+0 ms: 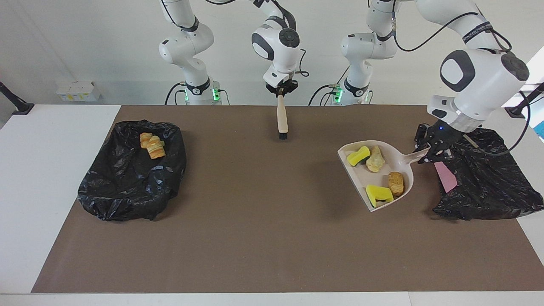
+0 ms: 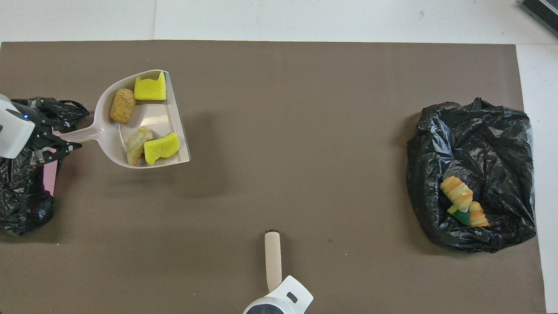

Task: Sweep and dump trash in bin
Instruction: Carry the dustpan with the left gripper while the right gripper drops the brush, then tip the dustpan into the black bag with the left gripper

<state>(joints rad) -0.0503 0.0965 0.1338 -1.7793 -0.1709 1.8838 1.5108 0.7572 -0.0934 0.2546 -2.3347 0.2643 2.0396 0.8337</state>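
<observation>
Left gripper [image 1: 433,149] jaws clamp the dustpan [image 1: 374,193] carrying 4 trash chunks [image 1: 375,159]; right gripper [image 1: 280,91] jaws clamp the brush [image 1: 281,121].

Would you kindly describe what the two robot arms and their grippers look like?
Both arms are glossy white with rounded dark grey joint caps and black bands. Black cables loop along them, and green lights glow at their bases. The left gripper and the right gripper are small, black and two-fingered; a blue light shows on the left one.
</observation>
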